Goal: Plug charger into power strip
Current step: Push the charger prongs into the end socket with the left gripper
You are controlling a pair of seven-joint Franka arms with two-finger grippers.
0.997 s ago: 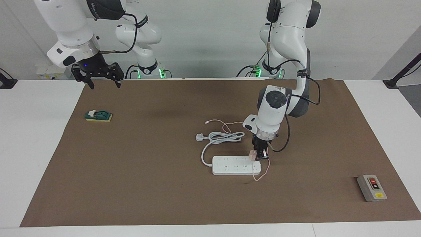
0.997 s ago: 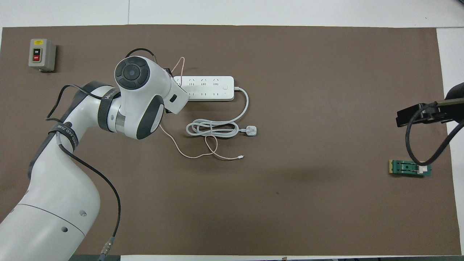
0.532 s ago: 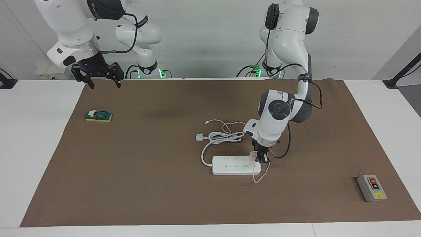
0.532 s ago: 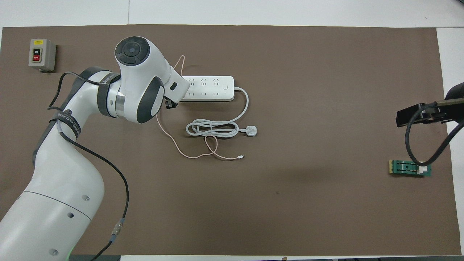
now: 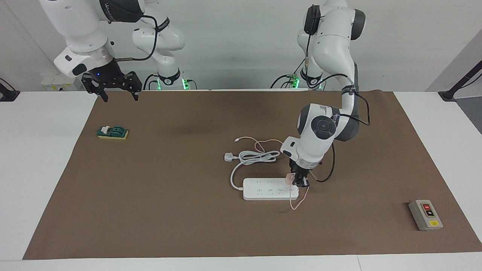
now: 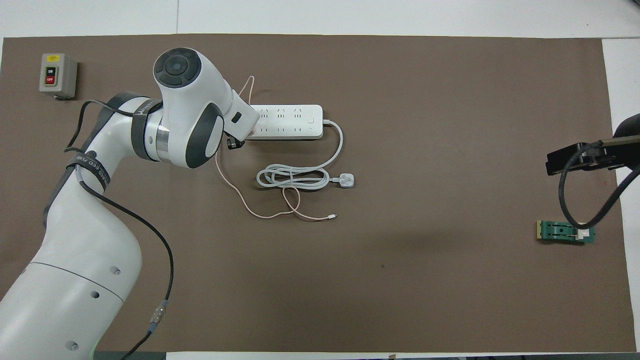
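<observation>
Charger (image 5: 289, 178) sits at the power strip's (image 5: 269, 189) end toward the left arm, clamped in your left gripper (image 5: 297, 181); it's probably light and rigid, so hold the cube's sides, not the limp cable (image 5: 297, 201). Right gripper (image 5: 112, 87) waits, fingers apart.

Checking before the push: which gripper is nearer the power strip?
Left. The left gripper is at the power strip, at its end toward the left arm, holding the charger. The right gripper waits up at the right arm's end.
</observation>
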